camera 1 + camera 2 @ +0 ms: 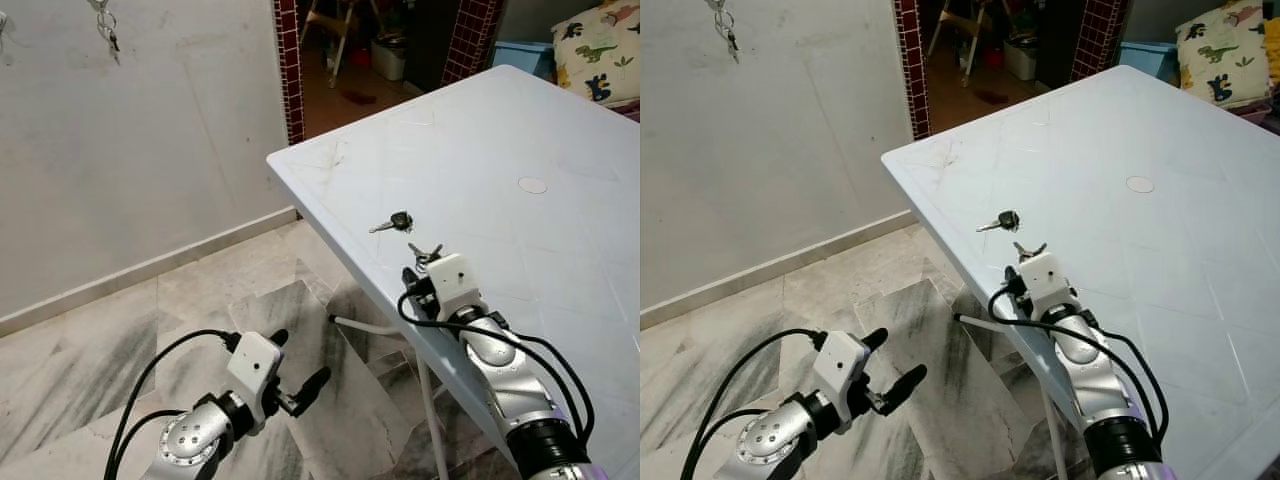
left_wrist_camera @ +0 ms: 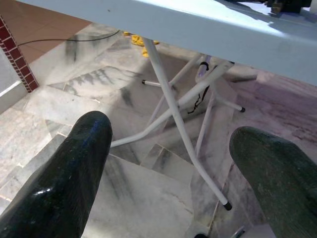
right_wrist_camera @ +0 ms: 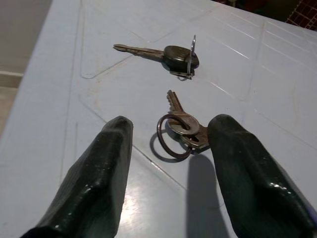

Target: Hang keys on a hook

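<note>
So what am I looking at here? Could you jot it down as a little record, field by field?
place: a room with a marble floor and a white wall
table: light blue plastic table
keys nearest the hand: small bunch of keys on a ring, lying flat
other key: black-headed key, further along the table
right hand: open, fingers either side of the ringed keys
left hand: open, at table-top height beside the table
on the wall: keys already hanging

Bare table (image 3: 59, 99) around the ringed keys (image 3: 181, 130), black-headed key (image 3: 171, 54) just beyond, right tool (image 3: 171, 148) fingers astride.
</note>
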Motion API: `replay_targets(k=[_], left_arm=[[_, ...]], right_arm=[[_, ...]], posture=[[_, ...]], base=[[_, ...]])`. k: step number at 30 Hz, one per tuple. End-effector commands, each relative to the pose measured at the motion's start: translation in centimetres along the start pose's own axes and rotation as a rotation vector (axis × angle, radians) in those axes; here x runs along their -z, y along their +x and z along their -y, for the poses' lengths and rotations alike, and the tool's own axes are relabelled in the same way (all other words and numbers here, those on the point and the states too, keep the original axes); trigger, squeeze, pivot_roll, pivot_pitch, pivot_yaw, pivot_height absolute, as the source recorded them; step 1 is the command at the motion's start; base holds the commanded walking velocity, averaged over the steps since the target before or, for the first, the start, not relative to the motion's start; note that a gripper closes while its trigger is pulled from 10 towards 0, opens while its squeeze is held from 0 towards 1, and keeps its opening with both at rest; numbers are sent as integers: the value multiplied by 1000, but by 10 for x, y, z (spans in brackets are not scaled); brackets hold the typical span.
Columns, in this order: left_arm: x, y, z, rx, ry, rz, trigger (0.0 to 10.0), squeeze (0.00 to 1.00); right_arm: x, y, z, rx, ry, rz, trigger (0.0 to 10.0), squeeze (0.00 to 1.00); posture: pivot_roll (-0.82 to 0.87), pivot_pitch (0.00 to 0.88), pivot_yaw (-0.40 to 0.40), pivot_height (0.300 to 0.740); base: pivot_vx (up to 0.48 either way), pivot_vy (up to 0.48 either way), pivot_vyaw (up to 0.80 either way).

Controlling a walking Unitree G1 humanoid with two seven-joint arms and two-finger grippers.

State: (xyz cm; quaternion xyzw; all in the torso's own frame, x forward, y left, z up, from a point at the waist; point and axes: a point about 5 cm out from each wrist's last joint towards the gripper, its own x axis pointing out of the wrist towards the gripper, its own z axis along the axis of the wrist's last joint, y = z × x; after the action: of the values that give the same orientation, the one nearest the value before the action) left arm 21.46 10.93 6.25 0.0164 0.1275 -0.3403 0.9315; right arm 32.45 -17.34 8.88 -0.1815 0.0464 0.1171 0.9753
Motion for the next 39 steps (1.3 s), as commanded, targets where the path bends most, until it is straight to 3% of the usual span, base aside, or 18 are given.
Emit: replay_targets(k=[1, 6, 9, 12, 13, 14, 16, 17, 18, 23, 25, 28, 32, 33, 34, 37, 38, 39], left_arm=[[1, -3, -3, -24, -20, -2, 10000, 0], [0, -3, -4, -32, -29, 3, 10000, 0], [0, -3, -4, -31, -23, 4, 10000, 0], [0, -3, -4, -30, -22, 6, 10000, 0], [-1, -4, -4, -31, -23, 6, 10000, 0], [-1, -4, -4, -31, -24, 7, 10000, 0], [-1, -4, -4, -31, -25, 10, 10000, 0], [-2, -4, -4, -24, -26, 23, 10000, 0], [-3, -4, -3, -22, -26, 25, 10000, 0], [-3, -4, -3, -14, -23, 31, 10000, 0], [-4, -4, -3, -13, -22, 32, 10000, 0], [-4, -5, -3, -15, -20, 34, 10000, 0], [-8, -5, -3, -22, -1, 50, 10000, 0], [-9, -5, -4, -27, 1, 55, 10000, 0], [-11, -5, -5, -34, 2, 63, 10000, 0], [-12, -5, -6, -38, 2, 66, 10000, 0], [-12, -4, -7, -39, 4, 65, 10000, 0], [-12, -4, -7, -39, 5, 65, 10000, 0]], right_arm=[[12, -1, -2, 10, 41, -65, 10000, 1000], [15, 1, -1, 19, 86, -87, 10000, 1000], [17, 2, -1, 9, 95, -102, 10000, 835], [19, 3, -3, -16, 109, -116, 9333, 816], [20, 3, -4, -20, 110, -120, 7725, 808], [21, 2, -4, -27, 114, -126, 4392, 788], [21, 2, -5, -32, 120, -131, 3137, 773], [26, 1, -8, -58, 142, -160, 0, 588], [27, 1, -9, -69, 150, -167, 0, 0], [27, 1, -18, -155, 165, -172, 78, 0], [26, 1, -18, -167, 168, -169, 3961, 0], [25, 0, -18, -180, 168, -170, 4980, 0], [28, -1, -17, -189, 161, -191, 8000, 0], [29, -2, -18, -193, 163, -193, 7608, 0], [31, -2, -19, -193, 163, -204, 5255, 0], [32, -3, -21, -200, 165, -209, 3608, 0], [32, -3, -21, -192, 165, -210, 0, 0], [32, -3, -21, -190, 165, -211, 0, 0]], posture=[[37, 92, 59, 740], [39, 94, 58, 740], [40, 94, 58, 740], [40, 94, 58, 740], [40, 95, 57, 740], [40, 95, 57, 740], [40, 95, 56, 740], [41, 95, 57, 740], [41, 95, 57, 740], [41, 95, 57, 740], [41, 95, 57, 740], [40, 96, 58, 740], [38, 97, 56, 740], [38, 97, 56, 740], [39, 98, 55, 740], [39, 98, 55, 740], [39, 97, 55, 740], [39, 97, 55, 740]], base=[[0, 0, 0], [0, 0, 0], [0, 0, 0], [0, 0, 0], [0, 0, 0], [0, 0, 0], [0, 0, 0], [0, 0, 0], [0, 0, 0], [0, 0, 0], [0, 0, 0], [0, 0, 0], [0, 0, 0], [0, 0, 0], [0, 0, 0], [0, 0, 0], [0, 0, 0], [0, 0, 0]])
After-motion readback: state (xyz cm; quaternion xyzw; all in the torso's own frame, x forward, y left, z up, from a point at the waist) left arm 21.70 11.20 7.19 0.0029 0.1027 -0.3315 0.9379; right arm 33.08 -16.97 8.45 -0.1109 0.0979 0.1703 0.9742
